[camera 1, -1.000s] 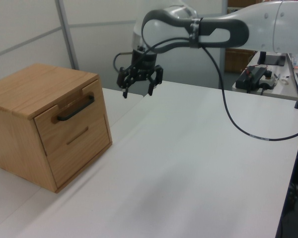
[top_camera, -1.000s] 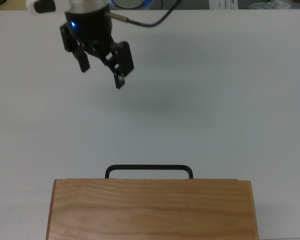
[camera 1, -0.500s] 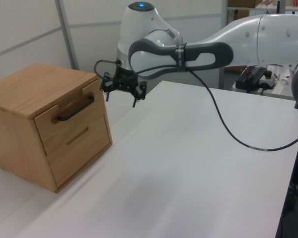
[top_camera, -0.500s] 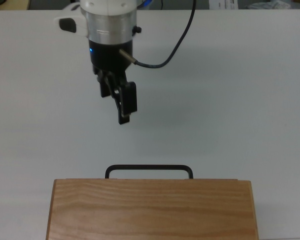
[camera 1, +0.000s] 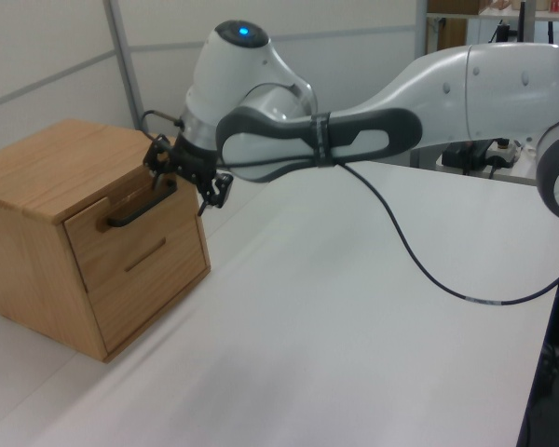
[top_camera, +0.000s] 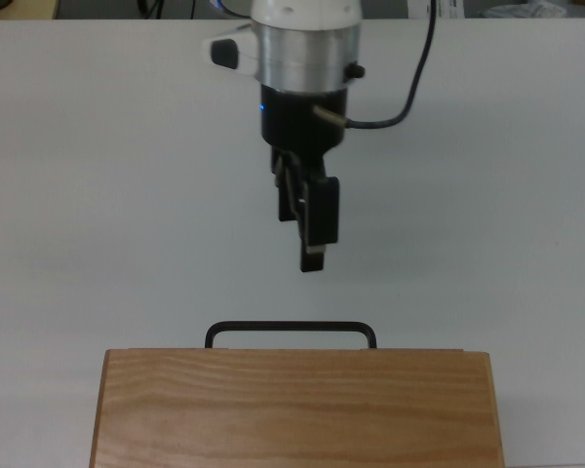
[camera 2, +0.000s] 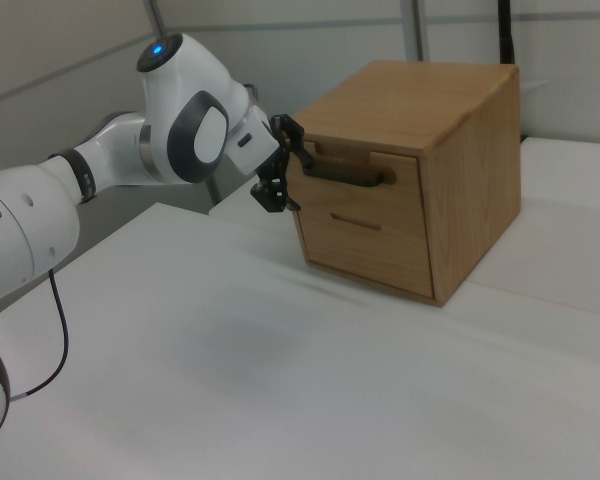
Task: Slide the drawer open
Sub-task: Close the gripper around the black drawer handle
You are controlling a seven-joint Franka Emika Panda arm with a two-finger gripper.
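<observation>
One tool [top_camera: 312, 255] hovers just short of the drawer [camera 1: 140, 233] handle [top_camera: 291, 330], above the white tabletop [top_camera: 487, 195], fingers seemingly spread wide, gripping nothing

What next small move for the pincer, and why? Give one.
Probably ease the open pincer on toward the handle until its fingers straddle the bar. The top view shows a gap between them, and the drawer looks shut.
</observation>
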